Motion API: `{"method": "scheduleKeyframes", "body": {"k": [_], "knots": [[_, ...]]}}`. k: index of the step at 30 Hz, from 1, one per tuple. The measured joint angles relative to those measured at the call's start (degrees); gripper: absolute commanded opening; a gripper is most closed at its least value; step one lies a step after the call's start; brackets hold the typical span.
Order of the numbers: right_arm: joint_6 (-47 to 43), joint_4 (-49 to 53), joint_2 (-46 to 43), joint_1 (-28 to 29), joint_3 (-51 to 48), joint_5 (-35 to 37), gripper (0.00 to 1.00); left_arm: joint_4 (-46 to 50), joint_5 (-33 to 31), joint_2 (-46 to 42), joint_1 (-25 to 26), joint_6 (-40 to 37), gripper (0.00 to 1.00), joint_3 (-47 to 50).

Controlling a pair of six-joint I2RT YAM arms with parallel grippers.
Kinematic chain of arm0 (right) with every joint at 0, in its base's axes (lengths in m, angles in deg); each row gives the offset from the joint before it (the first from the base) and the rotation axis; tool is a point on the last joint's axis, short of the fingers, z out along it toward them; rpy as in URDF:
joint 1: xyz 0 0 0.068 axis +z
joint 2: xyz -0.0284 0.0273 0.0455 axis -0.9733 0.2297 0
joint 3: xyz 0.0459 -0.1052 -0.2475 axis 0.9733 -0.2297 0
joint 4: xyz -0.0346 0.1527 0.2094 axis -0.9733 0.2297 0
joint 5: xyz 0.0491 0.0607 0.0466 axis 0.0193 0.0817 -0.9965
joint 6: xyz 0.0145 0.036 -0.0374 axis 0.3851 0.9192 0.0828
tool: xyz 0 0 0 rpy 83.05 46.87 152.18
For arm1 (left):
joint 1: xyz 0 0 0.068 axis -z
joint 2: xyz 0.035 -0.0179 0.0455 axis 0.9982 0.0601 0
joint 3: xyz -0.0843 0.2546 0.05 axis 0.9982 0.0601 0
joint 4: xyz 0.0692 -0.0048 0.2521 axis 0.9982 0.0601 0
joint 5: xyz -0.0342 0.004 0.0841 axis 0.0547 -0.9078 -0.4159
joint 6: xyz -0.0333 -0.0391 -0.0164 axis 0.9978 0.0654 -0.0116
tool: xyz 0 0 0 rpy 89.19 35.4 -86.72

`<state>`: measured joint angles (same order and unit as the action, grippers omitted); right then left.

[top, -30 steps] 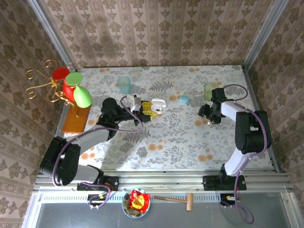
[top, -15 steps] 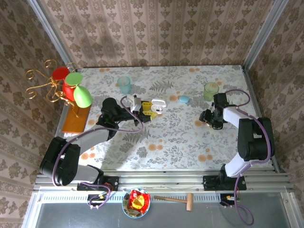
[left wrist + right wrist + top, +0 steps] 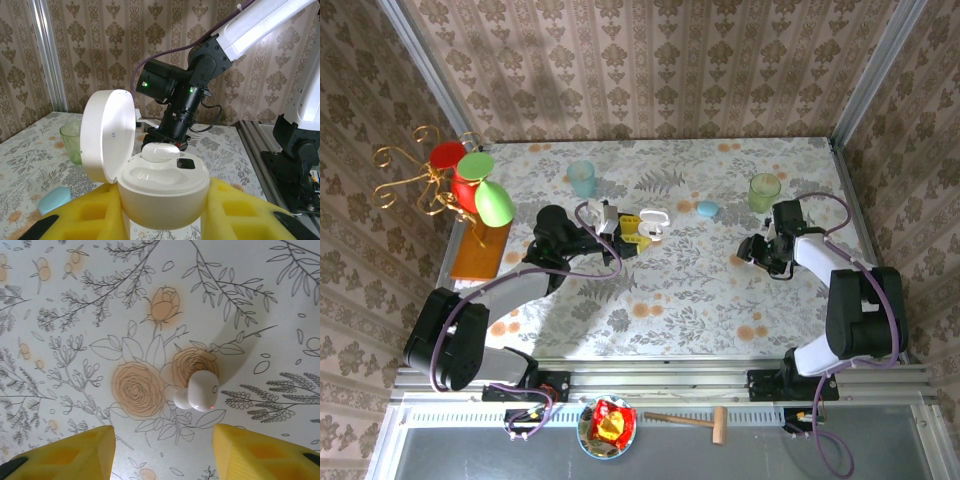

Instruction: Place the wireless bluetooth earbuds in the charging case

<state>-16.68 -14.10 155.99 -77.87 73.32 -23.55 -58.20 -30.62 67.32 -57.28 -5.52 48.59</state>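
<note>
Right gripper (image 3: 164, 442): jaws apart, empty, hanging over earbud (image 3: 196, 390), which lies on the cloth (image 3: 70, 355) right of centre, nearer the right-hand finger. Left gripper (image 3: 165, 222) clamps case (image 3: 165, 187), lid (image 3: 107, 132) up, lower centre. Step: pickup. Next: shift right, descend, close gently.

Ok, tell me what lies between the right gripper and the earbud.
Bare floral tablecloth, per the right wrist view, separates earbud from right gripper.

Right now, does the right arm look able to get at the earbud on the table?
Probably yes: the right gripper hangs open over the earbud, and nothing lies between them.
</note>
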Motion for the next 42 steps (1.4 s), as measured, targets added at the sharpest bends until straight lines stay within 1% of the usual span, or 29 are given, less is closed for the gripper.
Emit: {"method": "scheduleKeyframes", "body": {"k": [4, 8, 11, 16, 23, 28, 33, 37, 42], "knots": [[-0.22, 0.11, 3.17, -0.11, 1.57, 1.29, 0.51, 0.04, -0.02, 0.00, 0.00, 0.00, 0.28, 0.00], [-0.17, -0.83, 5.90, -0.11, 3.13, 1.70, 0.44, 0.81, -0.20, -0.50, 0.00, -0.42, 0.28, 0.00], [-0.07, -1.03, 6.36, -0.13, 3.13, 1.73, 0.38, 0.87, -0.22, -1.29, 0.00, -0.79, 0.28, 0.00], [0.02, -1.46, 6.43, -0.52, 3.10, 1.70, 0.32, 0.90, -0.22, -1.49, 0.00, -1.07, 0.28, 0.00], [0.22, -2.95, 8.00, -1.53, 3.10, 1.46, 0.27, 0.85, -0.22, -1.49, 0.02, -1.05, 0.28, 0.00], [0.20, -2.95, 8.07, -1.99, 3.10, 1.01, 0.20, 0.83, -0.22, -1.49, 0.39, -1.05, 0.28, 0.00], [0.26, -3.02, 8.00, -2.14, 3.10, 0.37, 0.18, 0.83, -0.24, -1.49, 0.66, -1.05, 0.28, 0.00], [0.26, -3.19, 7.28, -2.14, 2.60, 0.35, 0.18, 0.87, -0.74, -1.49, 0.66, -1.31, 0.28, 0.00], [0.26, -1.40, 2.27, -1.42, 1.46, 1.03, 0.18, 4.61, -2.82, -1.36, 1.16, -5.01, 0.28, -0.46]]}}
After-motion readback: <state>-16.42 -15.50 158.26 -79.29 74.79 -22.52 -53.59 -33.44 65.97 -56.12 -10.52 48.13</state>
